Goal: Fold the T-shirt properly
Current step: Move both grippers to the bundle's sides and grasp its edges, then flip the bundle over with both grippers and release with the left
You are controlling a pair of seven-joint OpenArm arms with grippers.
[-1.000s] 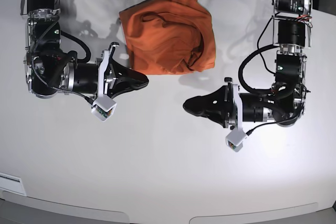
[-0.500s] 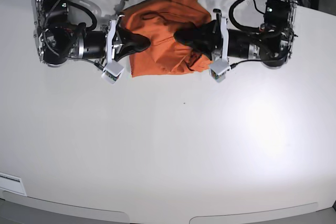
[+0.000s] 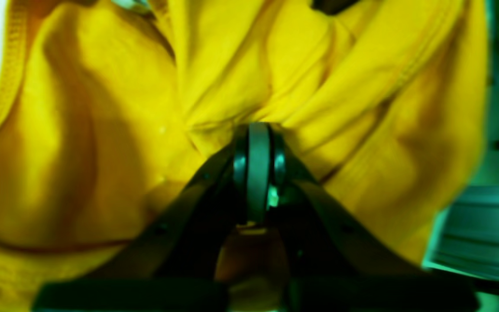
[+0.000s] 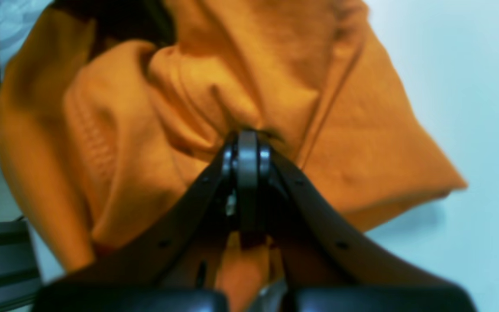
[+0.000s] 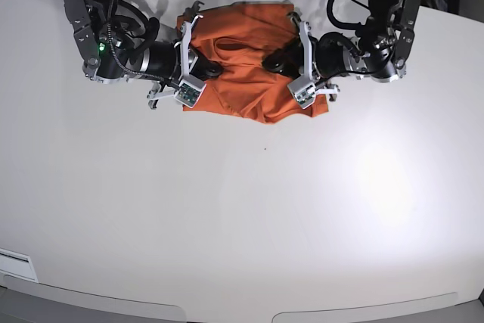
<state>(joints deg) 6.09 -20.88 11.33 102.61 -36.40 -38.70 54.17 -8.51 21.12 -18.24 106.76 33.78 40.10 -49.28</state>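
Left pincer [image 3: 253, 130] and right pincer [image 4: 247, 134] are each shut above the bunched T-shirt [image 5: 246, 73]. The crumpled garment lies between them at the far desk [image 5: 242, 217] edge, long axis running pincer to pincer, equally near both.

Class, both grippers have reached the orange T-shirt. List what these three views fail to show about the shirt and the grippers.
- Base view: the T-shirt is bunched, so neckline, tag and sleeves are lost in folds; the right gripper and left gripper cover parts.
- Left wrist view: colour cast turns the cloth yellow; blur hides how many layers lie under the tips.
- Right wrist view: blurred; the top edge cuts off the shirt.
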